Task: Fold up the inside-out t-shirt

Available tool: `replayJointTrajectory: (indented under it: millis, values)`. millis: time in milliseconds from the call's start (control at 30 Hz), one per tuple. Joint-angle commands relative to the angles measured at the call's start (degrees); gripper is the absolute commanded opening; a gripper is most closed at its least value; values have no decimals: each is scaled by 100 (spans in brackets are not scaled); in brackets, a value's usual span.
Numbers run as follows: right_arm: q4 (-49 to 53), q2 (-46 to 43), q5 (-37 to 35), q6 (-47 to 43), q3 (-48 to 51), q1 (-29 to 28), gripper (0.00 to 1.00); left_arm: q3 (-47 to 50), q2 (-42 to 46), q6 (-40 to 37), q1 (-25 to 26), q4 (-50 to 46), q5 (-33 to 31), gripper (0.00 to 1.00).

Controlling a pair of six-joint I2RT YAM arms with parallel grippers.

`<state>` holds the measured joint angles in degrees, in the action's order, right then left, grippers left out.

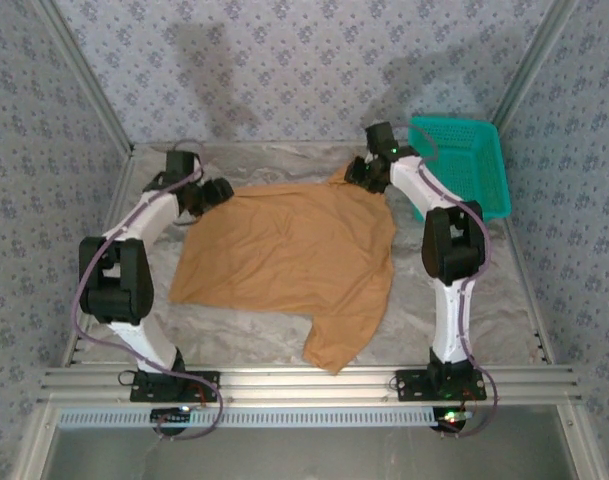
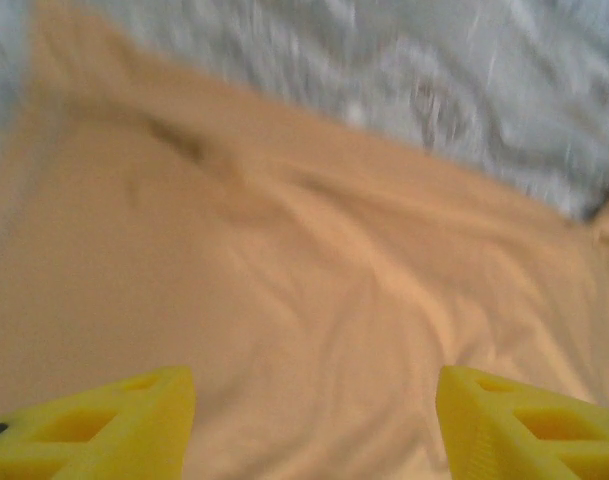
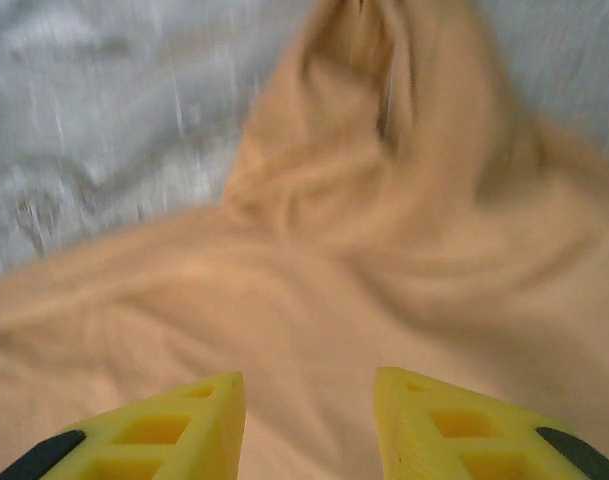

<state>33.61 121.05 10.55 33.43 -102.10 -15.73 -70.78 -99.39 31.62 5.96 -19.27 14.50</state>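
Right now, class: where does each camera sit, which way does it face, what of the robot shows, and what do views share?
Top external: above and behind the arms, looking down on the table; both arms show, left end effector and right end effector at the far edge of the t-shirt.
Left wrist: on the left arm, facing smooth cloth; yellow fingers show.
Right wrist: on the right arm, facing a bunched fold; yellow fingers show.
Shared: all three see the t-shirt.

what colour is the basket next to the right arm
Teal green; the basket shows best in the top external view.
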Motion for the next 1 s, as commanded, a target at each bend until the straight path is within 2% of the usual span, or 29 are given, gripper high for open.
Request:
replayJointTrajectory:
  millis: [0,133,367,533,767,967]
  values:
    - [-326,-457,443,153,907,-137,41,514,-38,239,-92,542,456,64]
    - [-363,-415,201,173,1343,-146,41,365,-447,304,-146,594,408,62]
    - [-124,328,9,54,817,51,38,-1187,-1727,407,-167,329,463,59]
    - [-135,546,42,37,723,34,38,-2748,-2845,320,-221,-165,500,58]
    - [16,1052,61,18,264,99,38,-5663,-4839,91,-453,-1586,600,54]
    - [395,2047,5,-12,-1230,280,38,-7599,-5532,-159,-622,-2493,427,54]
